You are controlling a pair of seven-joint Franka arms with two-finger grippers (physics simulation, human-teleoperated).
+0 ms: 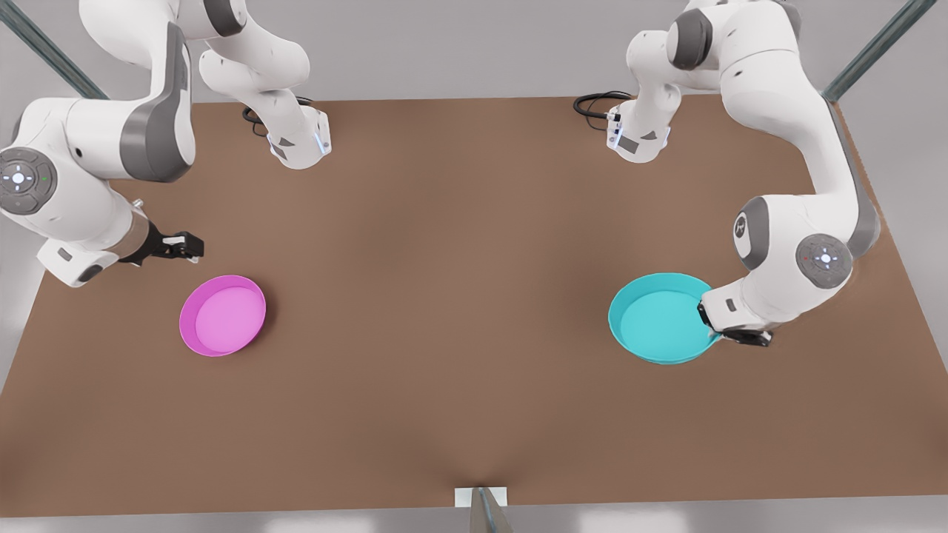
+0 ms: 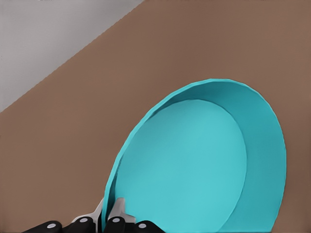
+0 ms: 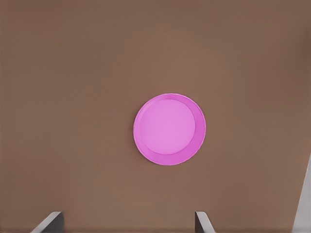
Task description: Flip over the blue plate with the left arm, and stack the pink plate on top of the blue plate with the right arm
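Blue plate (image 1: pixel 661 318) sits right of centre in the front view, open side up, on the brown table (image 1: pixel 459 296). My left gripper (image 1: pixel 712 326) is clamped on its rim at the plate's right edge; in the left wrist view the fingers (image 2: pixel 118 209) pinch the thin wall at the bottom of the frame, one inside, one outside. The plate looks tipped a little there, though I can't tell whether the far rim has left the table.

Risks as I judge them:
- Grip is a small bite on a thin, smooth rim. Once I rotate, the plate's weight hangs off that one spot, so it could pivot or slip out.
- If I roll it too low, the far rim catches the table and skids the plate sideways instead of turning it over.
- If it lands off flat, the pink plate won't seat on it.

Plate itself: round, shallow, turquoise, raised rim, flat base, inside a shade lighter. Looks light and rigid.

Pink plate (image 1: pixel 222 315) lies flat, open side up, in the left half of the front view, well apart from the blue one. My right gripper (image 1: pixel 180 246) waits above and just up-left of it, fingers spread wide, holding nothing.
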